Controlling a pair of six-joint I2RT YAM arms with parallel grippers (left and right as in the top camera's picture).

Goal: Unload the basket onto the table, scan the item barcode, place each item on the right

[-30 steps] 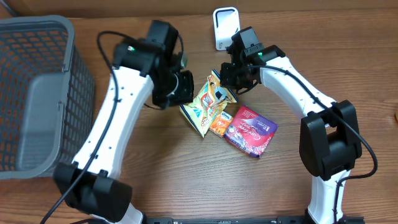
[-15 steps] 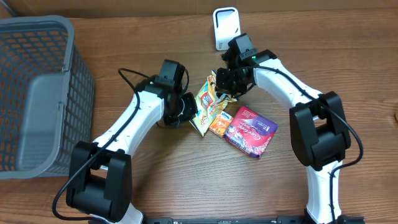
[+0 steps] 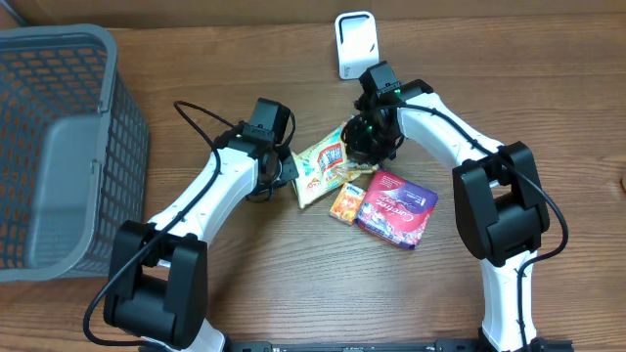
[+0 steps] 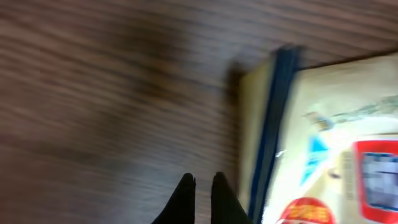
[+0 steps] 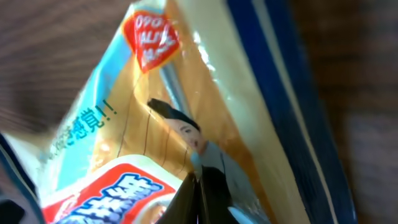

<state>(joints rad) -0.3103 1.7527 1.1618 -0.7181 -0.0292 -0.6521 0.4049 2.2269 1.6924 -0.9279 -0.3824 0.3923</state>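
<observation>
snack bag (image 3: 321, 164) under right gripper (image 3: 364, 152), beside left gripper (image 3: 290, 174)

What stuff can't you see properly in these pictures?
- Barcode on the snack bag: shown in no view.
- Bag's print, left wrist view: blurred.
- Right gripper, overhead: hidden under its own arm; the wrist view is too close to tell whether it pinches the bag.
- Purple packet writing, overhead: too small.

3 packets bunched mid-table: yellow snack bag (image 3: 321, 164), small orange packet (image 3: 344, 203), purple foil packet (image 3: 396, 205). The left gripper (image 3: 284, 174) and right gripper (image 3: 362, 149) flank the bag. Far left blocked by grey mesh basket (image 3: 59, 147), rear by white upright scanner (image 3: 355, 44). Bare wooden table (image 3: 313, 284) between the 2 arm bases is open.
</observation>
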